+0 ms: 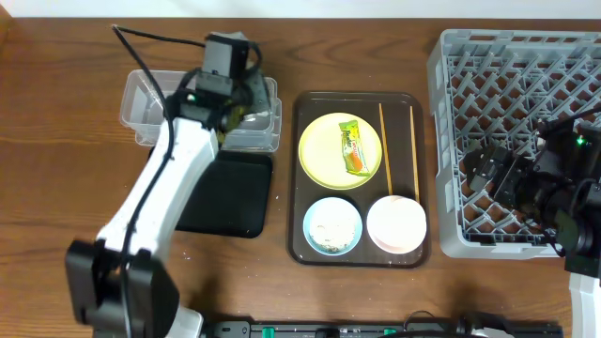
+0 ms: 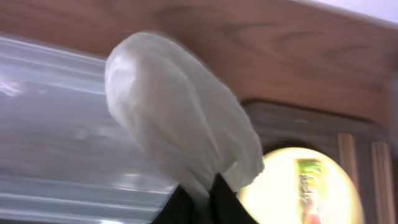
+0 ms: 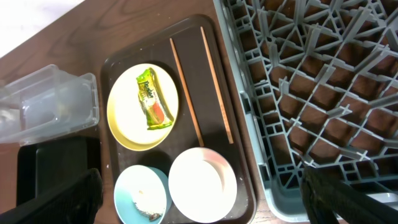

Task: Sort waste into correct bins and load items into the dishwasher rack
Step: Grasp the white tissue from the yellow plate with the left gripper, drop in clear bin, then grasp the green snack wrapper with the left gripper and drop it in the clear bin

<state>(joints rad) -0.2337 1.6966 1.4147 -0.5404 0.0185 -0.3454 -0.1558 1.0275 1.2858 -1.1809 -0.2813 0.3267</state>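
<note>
**L gripper pinches plastic scrap over clear tub; R gripper spread above rack**

Surface: dark-brown wood-grain table (image 1: 56,141), w/ a strip of pale wall along the far edge.

Grey dishwasher rack (image 1: 516,56) fills the table's right end, open lattice. R gripper (image 3: 200,186) hangs over its near-left part, fingers set wide apart, nothing between them.

Dark brown serving tray (image 1: 299,188) sits mid-table, just left of the rack.

Black tray (image 1: 235,197) lies left of the serving tray, partly under the white L arm (image 1: 160,178).

Clear tub (image 1: 141,99) sits behind the black tray.

On the serving tray:
- Yellow plate (image 1: 324,150), far left.
- Pinkish-white bowl (image 1: 396,223), near right.
- Light-blue bowl (image 1: 332,225), near left, w/ rice (image 1: 331,230) inside.
- Two chopsticks (image 1: 382,141), side by side, right of the plate, running front to back.
- Green-and-orange wrapper (image 1: 353,148) lies on the plate; its print is too small to read.

White plastic scrap (image 2: 180,118): clamped at its lower end in the L gripper (image 2: 198,200), held over the tub's right end.
</note>
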